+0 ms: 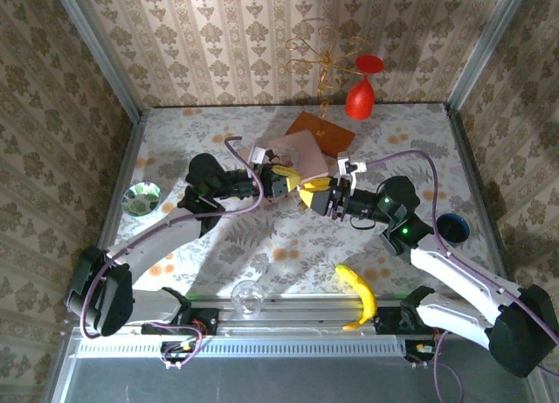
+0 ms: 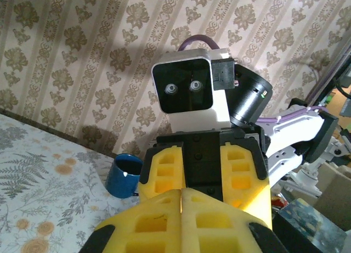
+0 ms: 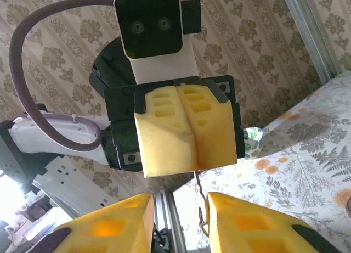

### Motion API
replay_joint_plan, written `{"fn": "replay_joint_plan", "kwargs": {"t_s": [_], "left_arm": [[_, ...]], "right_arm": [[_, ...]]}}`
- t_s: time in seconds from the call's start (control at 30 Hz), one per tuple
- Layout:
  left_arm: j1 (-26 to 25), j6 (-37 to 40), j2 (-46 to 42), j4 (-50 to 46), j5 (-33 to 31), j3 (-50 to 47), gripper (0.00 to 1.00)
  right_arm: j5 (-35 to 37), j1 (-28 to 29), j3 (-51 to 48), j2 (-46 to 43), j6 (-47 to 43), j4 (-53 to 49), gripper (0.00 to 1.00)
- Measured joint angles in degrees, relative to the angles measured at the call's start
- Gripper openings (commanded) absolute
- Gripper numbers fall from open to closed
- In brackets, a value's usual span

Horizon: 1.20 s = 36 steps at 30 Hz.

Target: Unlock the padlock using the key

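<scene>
Wallpaper behind: left gripper (image 3: 189, 166) clamps a thin wire (image 3: 202, 212), perhaps the padlock's shackle, light, stiff, slippery; right gripper (image 3: 181, 202), parted, should pinch it squarely.

We record beige damask-striped wallpaper (image 1: 218, 36) on the walls across the top and both sides of the frame. Metal posts (image 1: 96, 49) stand at the upper corners. The table (image 1: 288, 246), at centre, carries a fern-and-flower cloth, with hard shadows across it.
</scene>
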Motion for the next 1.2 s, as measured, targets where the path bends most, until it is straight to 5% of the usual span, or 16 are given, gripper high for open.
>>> {"fn": "replay_joint_plan", "kwargs": {"t_s": [0.37,1.2], "left_arm": [[0.0,-1.44,0.0,1.62,0.63,0.0,0.0],[-0.04,-4.07,0.57,5.6,0.63,-0.33,0.0]], "right_arm": [[-0.09,0.0,0.07,0.22,-1.07,-0.7,0.18],[-0.87,0.22,0.55,1.62,-0.92,0.48,0.14]]}}
